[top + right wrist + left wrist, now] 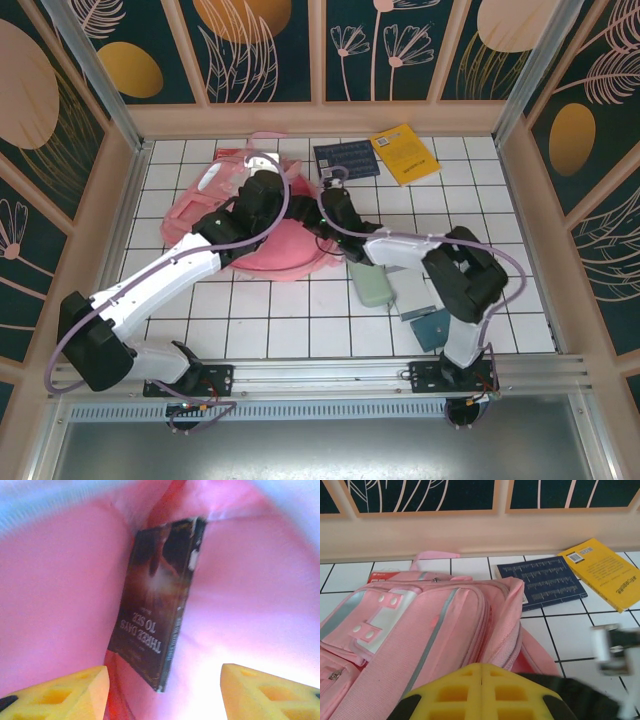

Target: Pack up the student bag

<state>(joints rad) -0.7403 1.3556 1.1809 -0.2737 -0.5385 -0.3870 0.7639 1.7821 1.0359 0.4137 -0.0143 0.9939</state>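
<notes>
Right wrist view first: the right tool [165,675] has its yellow pads [65,692] spread wide and is gripping nothing. Just ahead of it, a dark paperback book [155,605] titled "Three Days to See" stands on edge between walls of pink fabric. The book's lower corner comes down close to the pad at the lower left of the picture, and I can't tell whether the two touch.

From the top camera, the large soft pink fabric student bag [285,255] lies flat on the white tiled tabletop [300,325]. It sits left of centre, toward the far wall, with both arms reaching over it.

Over on the left wrist camera, the left tool [481,677] has its yellow pads pressed tight together, with only a thin seam between them. It sits well above the bag. I can't tell whether any fabric is caught in that seam.

Beyond the bag lies a dark blue book [547,582], and a yellow book [607,570] is just beside that, both flat by the far wall. A red flat item [379,575] peeks out from under the bag's far corner.
</notes>
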